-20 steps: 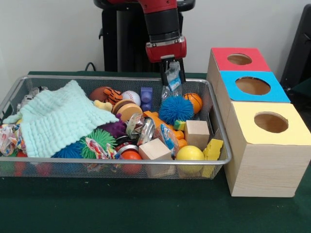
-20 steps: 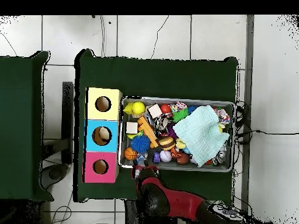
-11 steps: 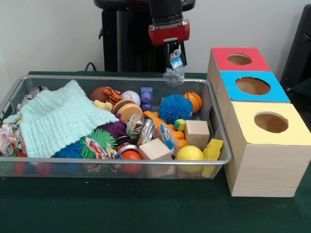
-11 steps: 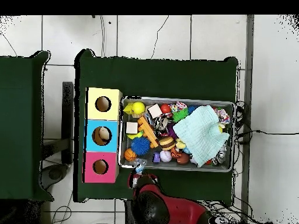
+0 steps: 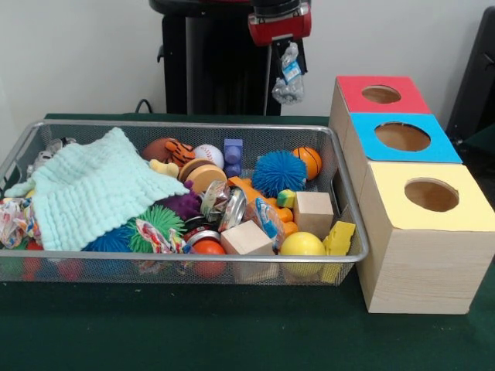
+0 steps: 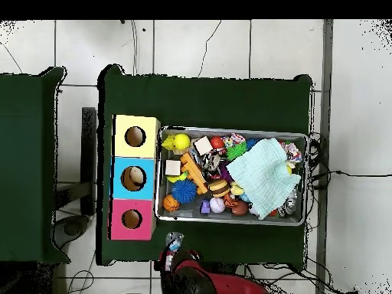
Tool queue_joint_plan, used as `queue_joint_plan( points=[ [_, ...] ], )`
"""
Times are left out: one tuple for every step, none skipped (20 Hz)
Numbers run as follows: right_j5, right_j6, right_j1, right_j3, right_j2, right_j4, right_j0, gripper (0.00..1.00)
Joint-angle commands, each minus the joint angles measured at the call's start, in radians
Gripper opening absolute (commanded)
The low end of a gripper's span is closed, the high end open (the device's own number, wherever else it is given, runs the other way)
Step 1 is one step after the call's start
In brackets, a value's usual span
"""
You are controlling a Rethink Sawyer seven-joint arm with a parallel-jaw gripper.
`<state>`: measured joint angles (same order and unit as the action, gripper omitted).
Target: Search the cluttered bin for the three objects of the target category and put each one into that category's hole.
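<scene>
We hold a small clear plastic bottle (image 5: 288, 77) with a blue label pinched between our fingers (image 5: 291, 48), so the gripper (image 5: 286, 46) is closed on it, and the bottle dangles freely beneath with its crinkled lower end hanging loose. It hangs well above the wire bin (image 5: 349, 232), over the bin's back edge, high enough that it would pass over the mesh wall and the toys piled inside. We judge this height is kept so the bottle can be carried sideways to the row of boxes just beside the bin without snagging. The red box (image 5: 356, 97) stands nearest to the bottle, with the blue box (image 5: 363, 147) and the yellow box (image 5: 387, 224) lined up after it, each with a round hole on top. In the overhead view the bottle (image 6: 174, 243) sits outside the bin, near the red box. Which hole matches it we cannot tell.
</scene>
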<state>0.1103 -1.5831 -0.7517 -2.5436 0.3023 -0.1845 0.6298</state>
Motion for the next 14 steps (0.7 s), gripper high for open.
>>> queue_joint_plan(
  points=[
    [-0.073,-0.230,0.004,0.014,0.073,0.073,-0.004,0.00],
    [-0.075,-0.233,-0.003,0.012,0.078,0.078,-0.003,0.00],
    [-0.081,-0.234,-0.015,0.011,0.081,0.084,-0.004,0.00],
    [-0.088,-0.237,-0.028,0.010,0.087,0.093,-0.005,0.00],
    [-0.097,-0.238,-0.040,0.010,0.092,0.103,-0.005,0.00],
    [-0.111,-0.242,-0.070,0.010,0.099,0.118,-0.011,0.00],
    [-0.124,-0.246,-0.091,0.009,0.109,0.132,-0.011,0.00],
    [-0.152,-0.250,-0.124,0.007,0.123,0.153,-0.012,0.00],
    [-0.181,-0.255,-0.157,0.005,0.137,0.173,-0.012,0.00],
    [-0.207,-0.258,-0.188,0.002,0.149,0.195,-0.013,0.00],
    [-0.234,-0.262,-0.219,0.000,0.162,0.216,-0.014,0.00],
    [-0.265,-0.264,-0.255,-0.002,0.175,0.242,-0.015,0.00],
    [-0.288,-0.262,-0.279,-0.005,0.184,0.261,-0.015,0.00],
    [-0.312,-0.265,-0.310,-0.011,0.200,0.286,-0.012,0.00]
  ],
)
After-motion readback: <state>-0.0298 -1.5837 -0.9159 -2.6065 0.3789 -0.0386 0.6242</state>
